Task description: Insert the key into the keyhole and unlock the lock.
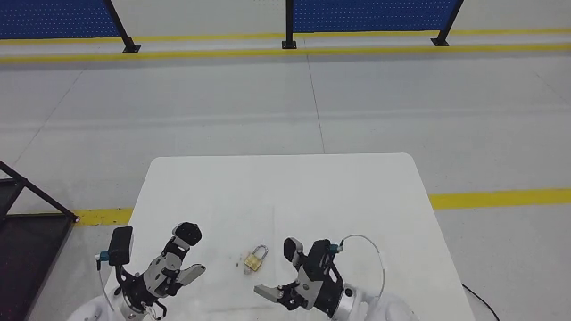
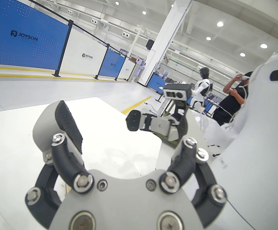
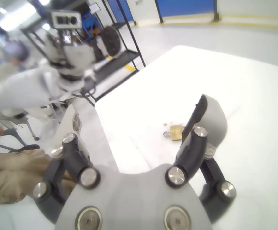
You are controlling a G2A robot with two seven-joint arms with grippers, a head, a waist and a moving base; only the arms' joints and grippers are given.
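Top view: brass lock (image 1: 256, 258) w/ key (image 1: 248, 264) just beside it on worktop (image 1: 357, 196), btwn left end effector (image 1: 189, 254) & right end effector (image 1: 279, 271), both released, fingers apart.

We see a small brass padlock (image 1: 256, 259) lying flat on the white table (image 1: 357, 196), toward its near edge, a small silver key (image 3: 165, 134) just beside its body.

Brand lettering — on barrier panels (image 1: 192, 4)
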